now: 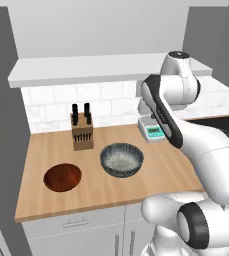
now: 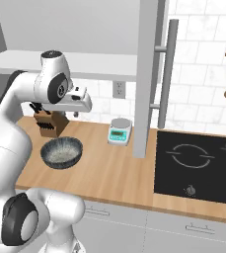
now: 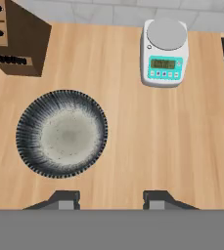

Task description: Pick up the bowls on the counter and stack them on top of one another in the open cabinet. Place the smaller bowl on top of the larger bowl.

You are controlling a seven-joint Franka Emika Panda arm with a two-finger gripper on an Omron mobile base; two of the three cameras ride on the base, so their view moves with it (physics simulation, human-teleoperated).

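**Hovering high, jaws apart, with the grey bowl off to one side below**

Looking down from the hand view, the gripper (image 3: 108, 199) hangs well above the counter (image 3: 133, 146) with its jaws spread and nothing between them; bare wood lies straight beneath the gap. The larger bowl (image 3: 61, 133), speckled dark grey outside and pale inside, sits upright on the counter to the left of the fingertips (image 3: 67, 200) in that view and a little ahead of them, so the jaws are not centred over it. That sideways offset is the relation the coming move turns on: the hand would need to shift toward the bowl until one finger can drop inside the rim and the other outside it, then descend. Being round, the bowl has no long axis, so any point on the rim would serve.

From the left base view, the larger bowl (image 1: 121, 159) stands near the middle of the counter, with the smaller bowl (image 1: 62, 177), shallow and reddish-brown, well apart to its left and nearer the front edge. A knife block (image 1: 82, 131) stands behind them, and a kitchen scale (image 3: 165, 53) sits beyond the hand. The open cabinet (image 1: 106, 70) runs above the counter with both bowls not yet in it. My judgement: the task is at its first pick, and the grey bowl should go up first as the base.
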